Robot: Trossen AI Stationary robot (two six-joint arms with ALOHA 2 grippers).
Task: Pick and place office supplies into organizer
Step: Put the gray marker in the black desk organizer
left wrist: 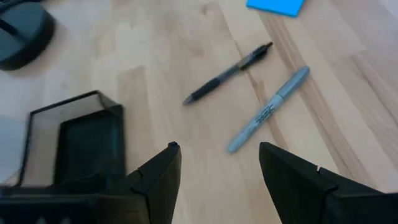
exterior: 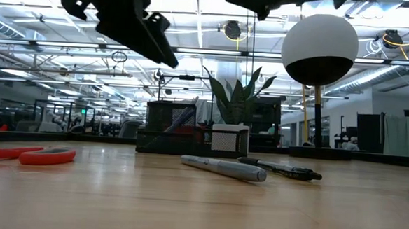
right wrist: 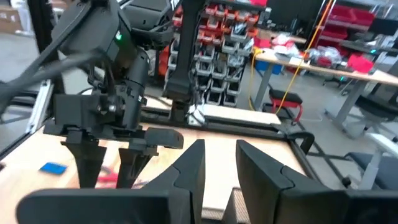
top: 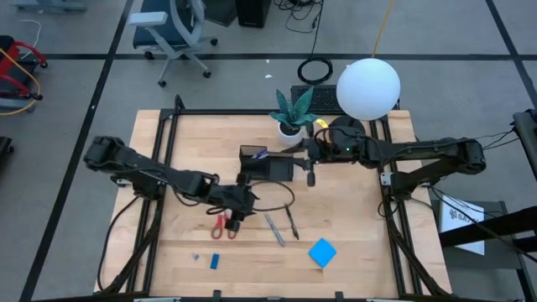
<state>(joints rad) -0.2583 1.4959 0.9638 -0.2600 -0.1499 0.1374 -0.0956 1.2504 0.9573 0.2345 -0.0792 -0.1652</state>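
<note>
The black organizer (top: 267, 164) stands mid-table with a pen (exterior: 179, 120) leaning inside it. Red-handled scissors (top: 222, 225), a grey marker (left wrist: 267, 111), a black pen (left wrist: 227, 73), the blue pad (top: 322, 252) and a small blue eraser (top: 215, 261) all lie flat on the wood. My left gripper (left wrist: 217, 162) hovers open and empty above the table between the scissors and the organizer (left wrist: 74, 140). My right gripper (top: 310, 174) is raised beside the organizer's right end. Its fingers (right wrist: 193, 168) stand a little apart with nothing between them.
A white plant pot (top: 291, 130) stands just behind the organizer, and a lamp with a white globe (top: 367, 88) rises at the far right. A black cable loops in the air near the left gripper. Bare wood lies along the near edge around the blue pad.
</note>
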